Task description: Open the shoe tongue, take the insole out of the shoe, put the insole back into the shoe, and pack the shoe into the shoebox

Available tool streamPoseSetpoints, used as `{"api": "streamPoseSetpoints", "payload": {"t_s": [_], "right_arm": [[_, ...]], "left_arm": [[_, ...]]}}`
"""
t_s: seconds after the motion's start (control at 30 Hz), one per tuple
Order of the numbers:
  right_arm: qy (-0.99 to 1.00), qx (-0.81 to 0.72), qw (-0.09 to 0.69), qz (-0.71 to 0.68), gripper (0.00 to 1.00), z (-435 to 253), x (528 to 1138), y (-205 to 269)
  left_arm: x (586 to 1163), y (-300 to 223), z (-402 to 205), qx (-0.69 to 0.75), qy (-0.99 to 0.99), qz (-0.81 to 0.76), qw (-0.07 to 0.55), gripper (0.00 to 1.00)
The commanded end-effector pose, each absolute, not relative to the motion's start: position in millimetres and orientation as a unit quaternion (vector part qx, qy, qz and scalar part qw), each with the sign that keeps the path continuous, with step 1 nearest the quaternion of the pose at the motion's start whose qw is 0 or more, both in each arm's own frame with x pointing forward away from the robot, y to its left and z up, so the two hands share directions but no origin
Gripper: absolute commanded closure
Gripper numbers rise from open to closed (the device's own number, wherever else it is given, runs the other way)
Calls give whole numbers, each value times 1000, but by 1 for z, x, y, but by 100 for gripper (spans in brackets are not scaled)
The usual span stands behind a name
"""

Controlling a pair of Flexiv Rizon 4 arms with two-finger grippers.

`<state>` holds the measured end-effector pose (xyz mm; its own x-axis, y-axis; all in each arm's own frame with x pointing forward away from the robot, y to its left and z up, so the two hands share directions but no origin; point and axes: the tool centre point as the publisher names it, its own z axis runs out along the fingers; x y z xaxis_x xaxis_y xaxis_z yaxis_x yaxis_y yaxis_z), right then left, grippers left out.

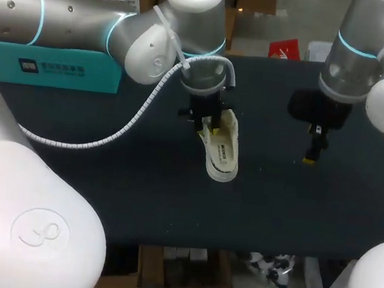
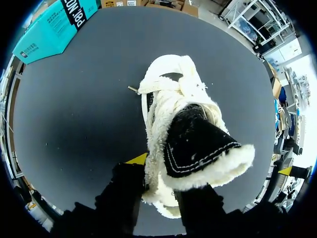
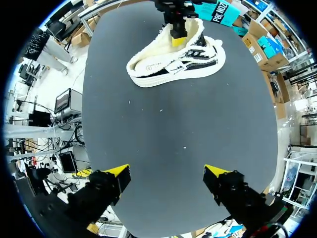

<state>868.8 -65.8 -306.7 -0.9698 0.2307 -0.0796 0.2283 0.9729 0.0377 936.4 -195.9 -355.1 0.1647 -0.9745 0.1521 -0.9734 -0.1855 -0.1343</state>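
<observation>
Shoe tongue (image 2: 198, 148) is closest to the left wrist camera: black face, white fleece edge, flared up out of the shoe (image 1: 222, 154). Left claw (image 1: 206, 123) looks to be closing on the side wall at the shoe's opening. One yellow fingertip (image 2: 137, 159) sits against the fleece; the other is hidden behind the tongue, so the grip is a judgement. Right claw (image 3: 167, 173) is wide open and empty, hanging over bare bench (image 1: 107, 177), well apart from the shoe. The shoe sits mid-bench. Insole visible in the head view.

Risks:
- Nothing pins the shoe down, so a harder pull on the side wall probably drags or tips the whole shoe instead of opening it.
- Fleece is soft and could slip from the pinch.
- Laces look snug, so the opening may be too narrow to reach the insole.

View differences:
- Left wrist view shows the tongue, laces and toe, but hides its own far finger.
- Right wrist view gives the shoe side-on, with the sole edge and a yellow tip on the fleece.
- Head view places the teal shoebox (image 1: 56, 68) at the bench's back left, well apart from the shoe, with both arms in shot.
</observation>
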Motion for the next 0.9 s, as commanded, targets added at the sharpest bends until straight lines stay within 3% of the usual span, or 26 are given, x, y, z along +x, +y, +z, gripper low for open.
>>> {"api": "streamPoseSetpoints", "payload": {"t_s": [0.03, 0.2, 0.5, 0.9], "right_arm": [[994, 107, 31, -8, 0, -305, 878, -57], [997, 40, 62, -36, 0, -305, 880, -59], [998, 45, 32, -42, 0, -306, 882, -59], [997, 8, 54, -57, 0, -310, 876, -74]], "left_arm": [[935, -197, -355, -764, 637, -103, 7, 100], [934, -197, -354, -760, 641, -110, 4, 100], [922, -169, -321, -688, 702, -181, -3, 100], [928, -123, -264, -560, 785, -259, 48, 100]]}}
